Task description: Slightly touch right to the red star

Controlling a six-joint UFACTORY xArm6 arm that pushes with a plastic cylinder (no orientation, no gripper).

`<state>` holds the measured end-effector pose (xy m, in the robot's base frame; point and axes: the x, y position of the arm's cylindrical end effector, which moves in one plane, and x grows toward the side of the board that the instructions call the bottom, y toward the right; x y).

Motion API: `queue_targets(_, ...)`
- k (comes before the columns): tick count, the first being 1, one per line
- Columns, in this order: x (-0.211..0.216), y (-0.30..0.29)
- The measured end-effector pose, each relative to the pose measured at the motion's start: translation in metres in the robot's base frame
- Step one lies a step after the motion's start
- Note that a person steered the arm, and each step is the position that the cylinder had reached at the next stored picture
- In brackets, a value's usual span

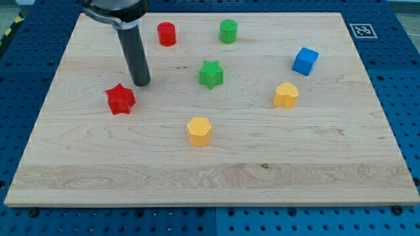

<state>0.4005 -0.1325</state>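
Note:
The red star (121, 99) lies on the wooden board (216, 164) at the view's left. My tip (142, 83) rests on the board just up and to the right of the star, a small gap apart from it. The dark rod rises from the tip toward the view's top left.
A red cylinder (167, 33) and a green cylinder (228, 31) stand near the top. A green star (211, 74) is in the middle. A blue cube (305, 61) and a yellow heart (286, 95) are on the right. A yellow hexagon (199, 131) is lower centre.

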Motion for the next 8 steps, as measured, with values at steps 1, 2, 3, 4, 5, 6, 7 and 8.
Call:
queue_targets(1, 0.006, 0.0)
queue_targets(2, 0.01, 0.0)
queue_targets(3, 0.012, 0.0)
queue_targets(4, 0.015, 0.0)
queue_targets(5, 0.018, 0.0)
queue_targets(6, 0.018, 0.0)
queue_targets(7, 0.023, 0.0)
queue_targets(8, 0.032, 0.0)
